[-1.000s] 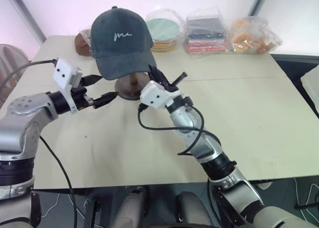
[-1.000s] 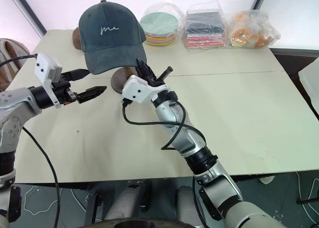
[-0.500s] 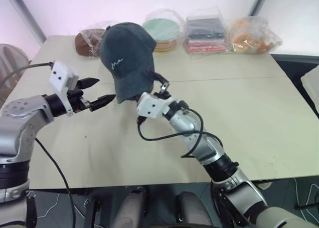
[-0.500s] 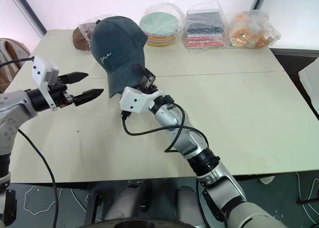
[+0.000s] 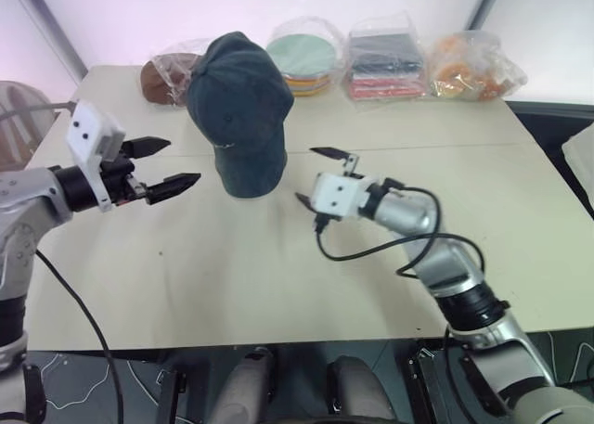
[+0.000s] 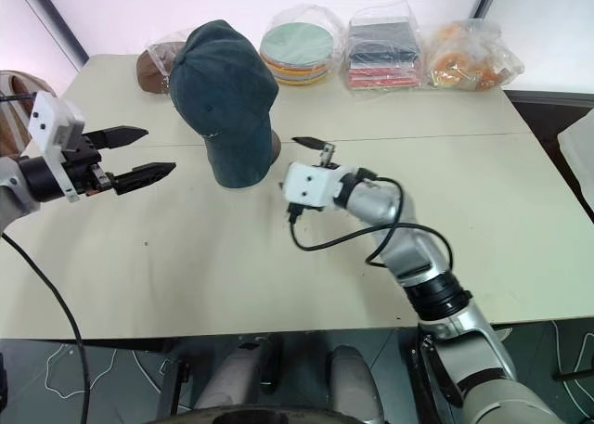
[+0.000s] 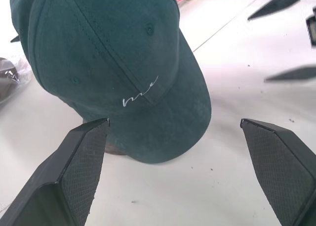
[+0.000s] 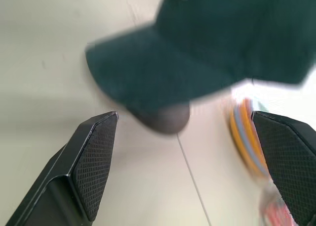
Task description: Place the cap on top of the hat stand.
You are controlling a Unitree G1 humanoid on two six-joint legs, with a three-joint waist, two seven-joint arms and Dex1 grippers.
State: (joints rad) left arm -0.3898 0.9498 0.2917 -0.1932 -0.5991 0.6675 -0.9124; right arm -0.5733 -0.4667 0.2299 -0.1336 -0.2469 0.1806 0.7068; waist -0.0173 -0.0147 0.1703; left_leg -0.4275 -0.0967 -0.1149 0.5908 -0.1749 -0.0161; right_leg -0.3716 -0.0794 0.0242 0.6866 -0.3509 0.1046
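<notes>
The dark green cap (image 5: 239, 109) hangs over the hat stand with its brim drooping to the table. Its white script (image 7: 139, 91) faces my left gripper. Of the hat stand, just a bit of the dark brown base (image 8: 165, 119) peeks out under the brim. My left gripper (image 5: 183, 161) hovers open to the left of the cap, apart from it. To the right of the cap, my right gripper (image 5: 311, 174) stands open with nothing between its fingers, pointing back toward the cap.
Along the table's far edge lie clear bags: a brown disc (image 5: 158, 76), green and orange plates (image 5: 306, 57), dark folded items (image 5: 385, 62) and orange pieces (image 5: 469, 67). The pale table (image 5: 278, 257) stretches bare in front of the cap.
My right gripper has opened, come away from the cap and swung to the right. The cap has turned on the stand, its brim now hanging down. My left gripper eased slightly left.
</notes>
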